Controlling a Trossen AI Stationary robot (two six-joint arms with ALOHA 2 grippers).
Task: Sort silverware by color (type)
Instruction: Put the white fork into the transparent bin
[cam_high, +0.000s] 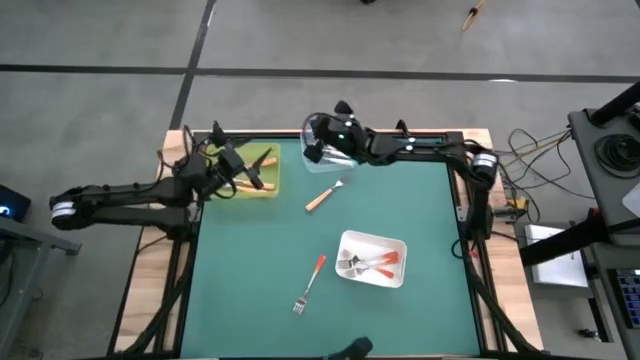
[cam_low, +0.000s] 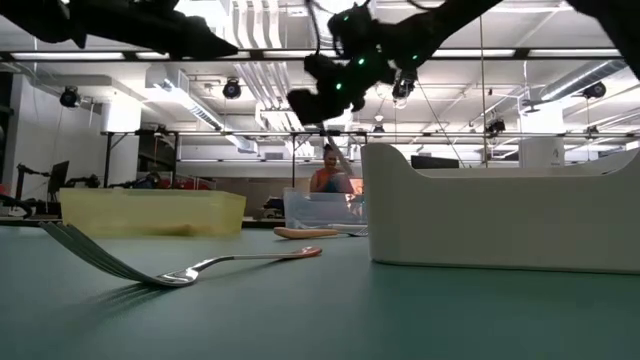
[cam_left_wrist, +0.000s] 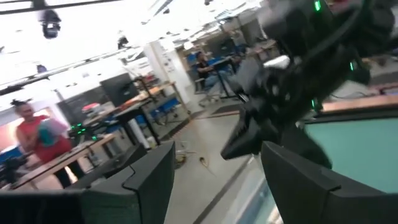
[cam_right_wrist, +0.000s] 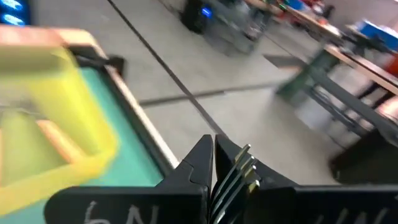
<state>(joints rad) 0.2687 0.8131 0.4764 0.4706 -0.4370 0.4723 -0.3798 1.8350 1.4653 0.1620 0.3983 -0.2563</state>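
- Right gripper (cam_high: 322, 150) hangs above the clear tray (cam_high: 322, 140) at the table's far edge, jaws shut on a fork (cam_right_wrist: 239, 171); tines poke out past the fingertips in the right wrist view. Handle colour can't be told.
- Left gripper (cam_high: 243, 170) sits over the yellow tray (cam_high: 268, 187), fingers (cam_left_wrist: 149, 180) partly open, nothing between them. Orange-handled forks (cam_high: 258, 163) lie in that tray.
- White tray (cam_high: 397, 250) toward the near right holds a bunch of red-handled forks (cam_high: 372, 263).
- Loose on the mat: 1 tan-handled fork (cam_high: 322, 196) near the centre, 1 red-handled fork (cam_high: 309, 284) nearer the front.
- Step in hand, by my reading: right arm is placing its fork in the clear tray.
- To do it well: get low over the tray before opening, keep the fork roughly level and inside the walls so it doesn't bounce off the rim.
- Then lift straight up, clear of the wall, before moving off.
- 2 loose forks remain; tan probably goes to yellow, red to white.
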